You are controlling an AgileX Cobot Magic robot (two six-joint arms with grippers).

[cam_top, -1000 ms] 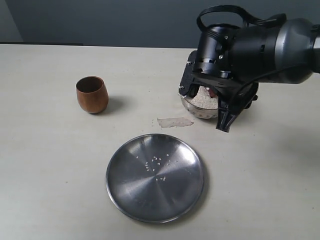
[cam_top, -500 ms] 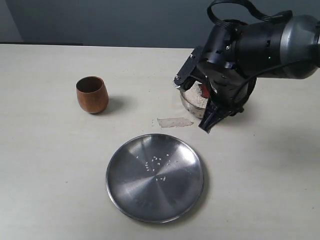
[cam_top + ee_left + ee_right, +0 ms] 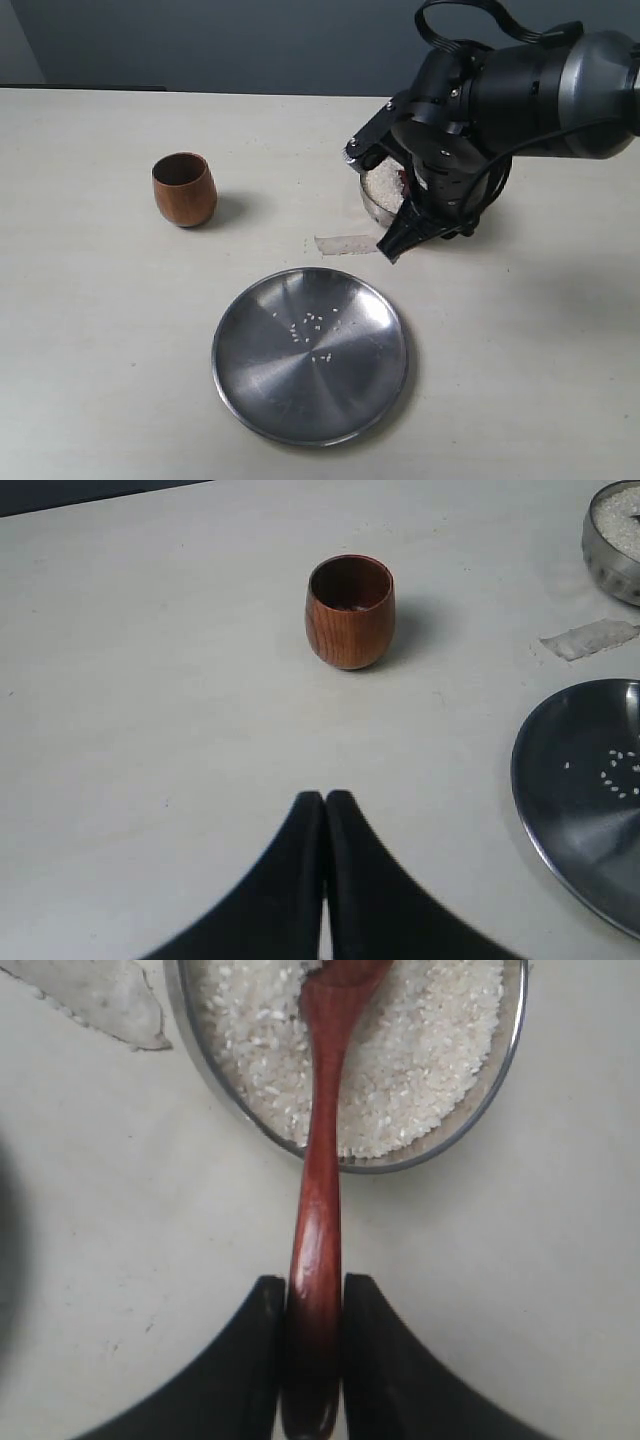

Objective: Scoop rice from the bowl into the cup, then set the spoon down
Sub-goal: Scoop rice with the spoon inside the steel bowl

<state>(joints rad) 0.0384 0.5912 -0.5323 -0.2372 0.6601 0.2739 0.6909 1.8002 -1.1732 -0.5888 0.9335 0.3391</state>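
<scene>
The scooping step is in hand. The right claw (image 3: 313, 1285) is clenched on the handle of the wooden spoon (image 3: 322, 1160), whose head is dug into the rice (image 3: 430, 1050) that nearly fills the steel bowl (image 3: 400, 1164).

Next, I judge, the head must come up level with its load, travel to the wooden cup (image 3: 349, 615), which stands upright well apart from the bowl, and tip over its mouth. No rice shows in the cup's dark inside.

The flat steel plate (image 3: 560, 780) holds only a few loose grains (image 3: 620, 770). The left claw (image 3: 325, 810) is closed on nothing, above the tabletop (image 3: 150, 680) near the cup.
</scene>
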